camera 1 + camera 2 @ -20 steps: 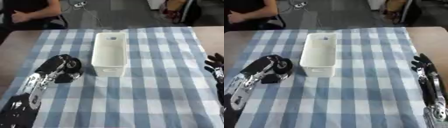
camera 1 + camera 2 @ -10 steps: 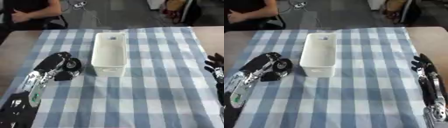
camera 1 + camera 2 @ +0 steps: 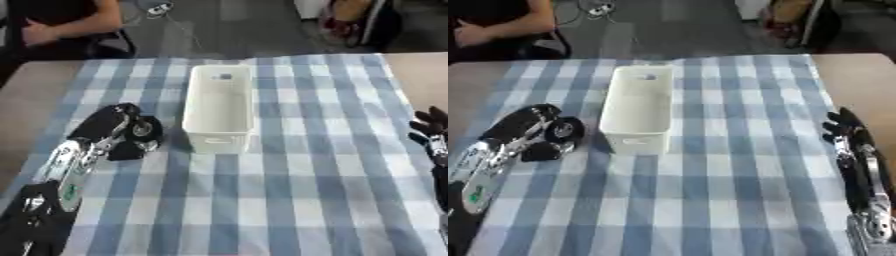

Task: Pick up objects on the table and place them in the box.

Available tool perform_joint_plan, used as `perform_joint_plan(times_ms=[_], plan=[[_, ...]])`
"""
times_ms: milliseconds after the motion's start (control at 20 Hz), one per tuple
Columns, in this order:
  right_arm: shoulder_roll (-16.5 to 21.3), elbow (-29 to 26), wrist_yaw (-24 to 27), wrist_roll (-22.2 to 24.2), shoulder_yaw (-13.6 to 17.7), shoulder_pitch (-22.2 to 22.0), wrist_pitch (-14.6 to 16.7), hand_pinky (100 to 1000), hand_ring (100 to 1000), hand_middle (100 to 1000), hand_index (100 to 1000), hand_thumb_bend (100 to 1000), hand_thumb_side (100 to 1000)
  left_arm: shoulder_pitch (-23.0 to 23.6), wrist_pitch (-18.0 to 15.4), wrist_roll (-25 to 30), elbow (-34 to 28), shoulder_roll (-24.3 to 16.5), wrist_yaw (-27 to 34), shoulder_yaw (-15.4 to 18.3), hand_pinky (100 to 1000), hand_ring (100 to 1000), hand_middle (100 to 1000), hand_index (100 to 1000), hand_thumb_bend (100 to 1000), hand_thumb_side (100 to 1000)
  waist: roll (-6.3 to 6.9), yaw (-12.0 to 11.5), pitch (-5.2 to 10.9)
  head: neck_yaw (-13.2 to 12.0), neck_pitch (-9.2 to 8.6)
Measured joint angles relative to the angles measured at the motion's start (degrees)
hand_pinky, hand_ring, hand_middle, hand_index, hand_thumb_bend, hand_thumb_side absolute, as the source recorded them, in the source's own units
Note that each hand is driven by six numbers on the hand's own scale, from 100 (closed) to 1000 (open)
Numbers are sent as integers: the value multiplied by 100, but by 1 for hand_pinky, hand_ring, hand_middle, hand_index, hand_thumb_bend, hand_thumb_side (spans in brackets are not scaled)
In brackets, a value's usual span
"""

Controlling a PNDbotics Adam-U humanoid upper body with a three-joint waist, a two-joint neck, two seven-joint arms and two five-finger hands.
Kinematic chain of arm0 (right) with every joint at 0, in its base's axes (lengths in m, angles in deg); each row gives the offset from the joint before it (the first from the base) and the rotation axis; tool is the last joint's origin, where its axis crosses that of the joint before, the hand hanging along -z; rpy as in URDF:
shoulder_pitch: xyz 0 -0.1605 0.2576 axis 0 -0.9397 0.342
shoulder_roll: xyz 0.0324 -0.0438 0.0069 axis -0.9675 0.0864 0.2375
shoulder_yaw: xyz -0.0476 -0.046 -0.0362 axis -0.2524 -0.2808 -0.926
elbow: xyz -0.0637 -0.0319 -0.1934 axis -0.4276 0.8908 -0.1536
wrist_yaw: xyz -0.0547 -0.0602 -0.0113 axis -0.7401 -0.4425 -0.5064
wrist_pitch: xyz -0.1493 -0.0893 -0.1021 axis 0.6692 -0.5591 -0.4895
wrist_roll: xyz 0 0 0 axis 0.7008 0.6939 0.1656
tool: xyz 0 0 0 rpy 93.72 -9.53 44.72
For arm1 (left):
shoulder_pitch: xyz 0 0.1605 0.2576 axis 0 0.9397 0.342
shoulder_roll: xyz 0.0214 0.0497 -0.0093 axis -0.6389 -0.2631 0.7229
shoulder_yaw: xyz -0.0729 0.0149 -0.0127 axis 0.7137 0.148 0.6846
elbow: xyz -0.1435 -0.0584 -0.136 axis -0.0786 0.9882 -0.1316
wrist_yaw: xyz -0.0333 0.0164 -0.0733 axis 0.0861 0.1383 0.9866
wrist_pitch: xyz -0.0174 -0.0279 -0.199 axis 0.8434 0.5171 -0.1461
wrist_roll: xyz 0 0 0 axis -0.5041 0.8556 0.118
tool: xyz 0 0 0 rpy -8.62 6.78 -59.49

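A white oblong box (image 3: 198,105) stands in the middle of the blue checked cloth, long side running away from me; a small grey mark shows on its far inner wall. Just left of the box's near end lies a black round object (image 3: 145,129) with a pale centre. My left hand (image 3: 103,121) lies against it from the left, fingers curled over it and the thumb (image 3: 125,151) below it. My right hand (image 3: 843,131) is held open above the right edge of the table, fingers pointing away from me, nothing in it.
The blue checked cloth (image 3: 289,180) covers most of the table; bare brown table (image 3: 859,80) shows at the far right and far left. A person sits beyond the far left corner, touching nothing on the table.
My left hand has crept slightly toward the far side around the black object. The box and my right hand have not moved.
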State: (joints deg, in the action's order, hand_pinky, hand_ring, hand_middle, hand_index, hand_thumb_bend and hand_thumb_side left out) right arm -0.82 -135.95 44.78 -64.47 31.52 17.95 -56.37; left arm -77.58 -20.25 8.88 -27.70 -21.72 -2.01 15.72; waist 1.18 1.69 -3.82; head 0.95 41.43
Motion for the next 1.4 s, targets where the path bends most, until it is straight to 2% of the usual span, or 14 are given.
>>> perform_joint_plan(times_ms=[850, 1400], plan=[[-2, 0, 23, 14, -30, 0, -6, 861, 864, 859, 963, 100, 737, -117, 24, -51, 431, 6, -174, 34, 951, 817, 845, 691, 445, 768, -24, 32, -21, -40, -44], [-4, 0, 24, 33, -31, 0, 1, 861, 864, 859, 963, 100, 737, -220, 13, -89, 710, 52, -300, 35, 949, 819, 843, 688, 390, 698, -24, 40, -24, -40, -47]])
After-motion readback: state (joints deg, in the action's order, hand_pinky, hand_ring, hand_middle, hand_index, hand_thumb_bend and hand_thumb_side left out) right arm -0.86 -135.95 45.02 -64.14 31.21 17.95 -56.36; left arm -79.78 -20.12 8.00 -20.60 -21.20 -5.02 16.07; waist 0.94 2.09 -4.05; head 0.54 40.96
